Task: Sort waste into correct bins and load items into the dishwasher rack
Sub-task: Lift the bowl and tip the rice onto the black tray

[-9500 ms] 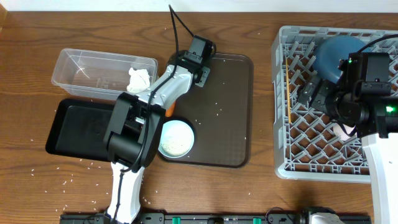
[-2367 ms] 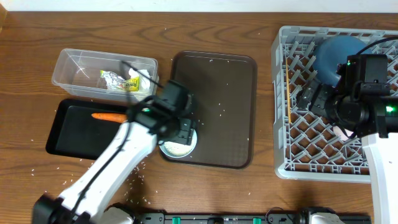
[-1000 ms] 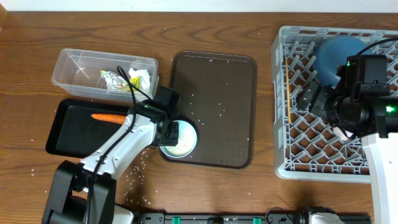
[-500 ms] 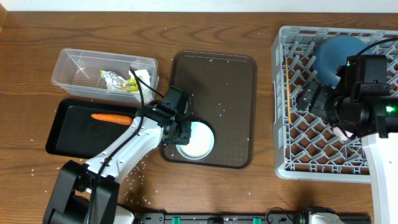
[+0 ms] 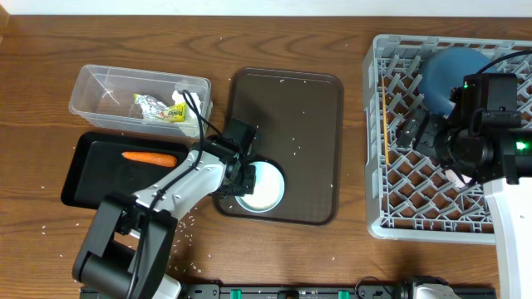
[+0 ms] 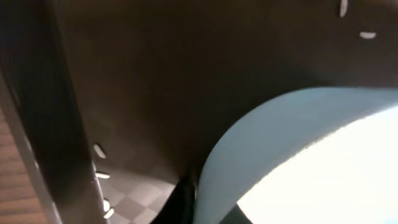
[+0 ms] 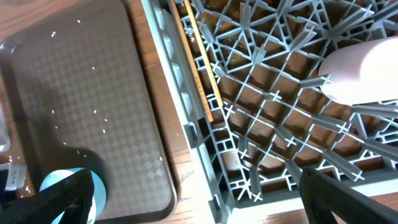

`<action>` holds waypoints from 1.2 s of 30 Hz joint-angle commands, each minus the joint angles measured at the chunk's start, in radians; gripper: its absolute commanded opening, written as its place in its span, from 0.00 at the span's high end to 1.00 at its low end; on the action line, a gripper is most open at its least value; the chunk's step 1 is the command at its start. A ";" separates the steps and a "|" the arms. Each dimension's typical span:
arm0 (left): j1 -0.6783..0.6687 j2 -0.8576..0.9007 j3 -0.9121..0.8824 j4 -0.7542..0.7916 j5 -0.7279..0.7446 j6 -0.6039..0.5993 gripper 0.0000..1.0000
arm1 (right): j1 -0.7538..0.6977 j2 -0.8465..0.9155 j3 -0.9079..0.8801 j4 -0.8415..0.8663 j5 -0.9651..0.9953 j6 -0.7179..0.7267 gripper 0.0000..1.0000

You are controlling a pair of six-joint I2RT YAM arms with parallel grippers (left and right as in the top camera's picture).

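Note:
My left gripper point(image 5: 243, 173) is shut on the left rim of the white bowl point(image 5: 263, 185), which sits at the front of the dark brown serving tray point(image 5: 307, 108). The rim fills the left wrist view point(image 6: 298, 155) between my fingers. The carrot point(image 5: 150, 157) lies in the black tray point(image 5: 91, 183). The wrapper point(image 5: 158, 108) and tissue point(image 5: 188, 103) lie in the clear tub point(image 5: 96, 81). The grey rack point(image 5: 391, 218) holds the dark blue dish point(image 5: 445, 71), chopsticks point(image 5: 386, 124) and pink cup point(image 7: 364, 78). My right gripper point(image 7: 205, 196) is open and empty above the rack.
White rice grains point(image 5: 291, 149) are scattered on the brown tray and on the table in front of the black tray point(image 5: 179, 228). The chopsticks lie along the rack's left wall in the right wrist view point(image 7: 199, 68). Bare wood separates the brown tray and the rack.
Over the last second my left gripper has taken the bowl's rim and drawn the bowl a little to the right on the brown tray. The right arm has not moved.

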 commanded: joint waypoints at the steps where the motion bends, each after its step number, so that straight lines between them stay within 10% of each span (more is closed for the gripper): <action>1: 0.005 -0.002 0.012 -0.031 -0.036 -0.002 0.94 | 0.021 0.003 0.003 -0.002 -0.003 -0.011 0.01; 12: 0.030 -0.165 0.258 -0.387 -0.223 -0.001 0.94 | 0.021 0.003 0.003 -0.001 -0.003 -0.011 0.01; 21: 0.298 -0.249 0.384 -0.716 -0.482 -0.066 0.94 | 0.021 0.003 0.003 -0.005 -0.004 -0.011 0.01; 36: 0.571 -0.202 0.380 -0.774 -0.922 -0.293 0.94 | 0.021 0.003 0.003 0.007 -0.003 -0.030 0.01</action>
